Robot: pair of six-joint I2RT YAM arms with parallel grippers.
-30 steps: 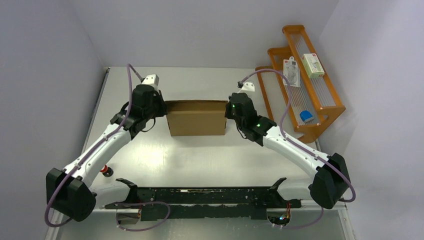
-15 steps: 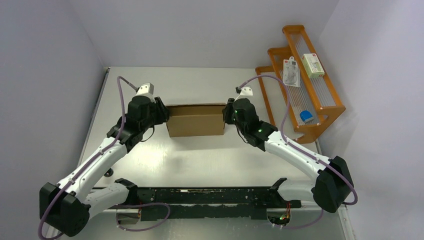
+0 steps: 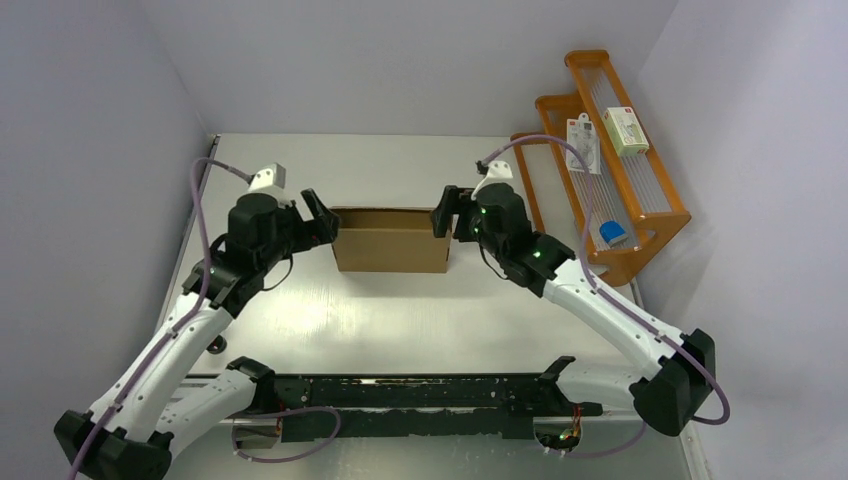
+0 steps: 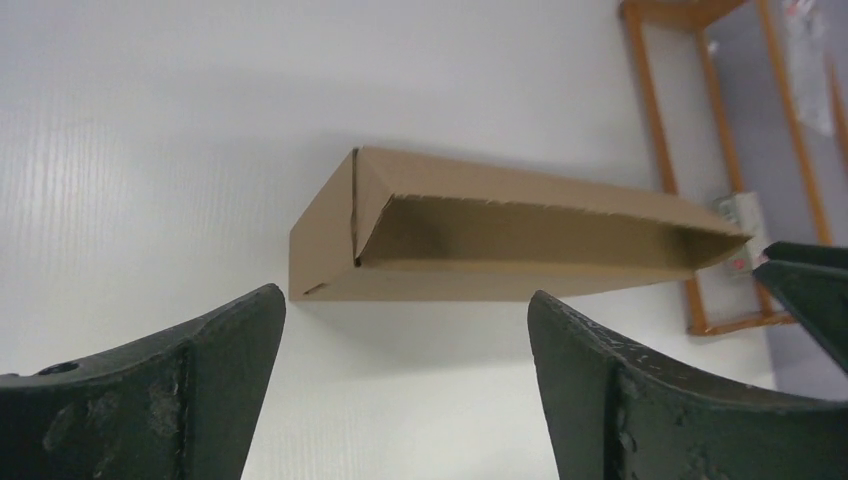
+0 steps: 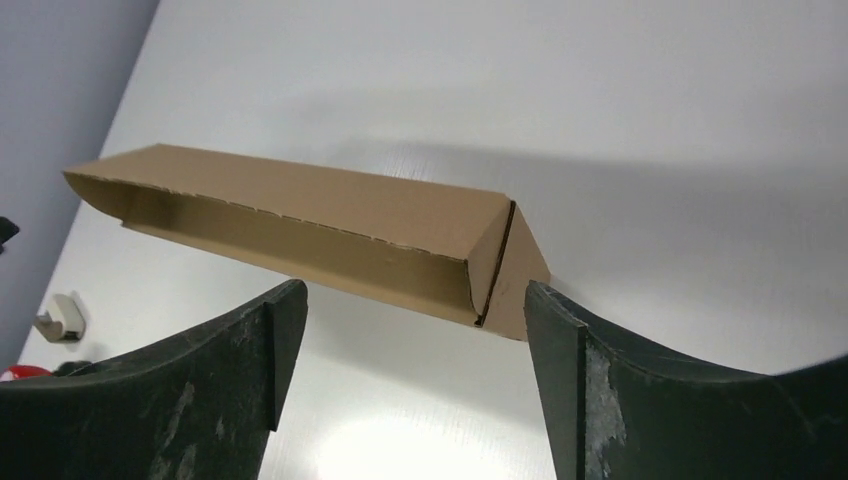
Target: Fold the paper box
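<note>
The paper box [image 3: 390,240] is a shallow brown cardboard mailer lying on the white table, its long top side wide open. My left gripper [image 3: 320,222] stands open just off the box's left end, touching nothing. My right gripper [image 3: 443,214] stands open just off the right end, also empty. In the left wrist view the box [image 4: 500,240] lies beyond the spread fingers of the left gripper [image 4: 405,300]. The right wrist view has the box [image 5: 300,215] ahead of the wide-apart right gripper [image 5: 415,290].
An orange wire-fronted rack [image 3: 610,160] with small white packages and a blue item stands at the right against the wall. A black rail [image 3: 400,400] runs along the near edge between the arm bases. Grey walls close in on three sides.
Both grippers have opened and drawn back from the box's ends, the left one leftward and the right one rightward. The box has settled on the table.
</note>
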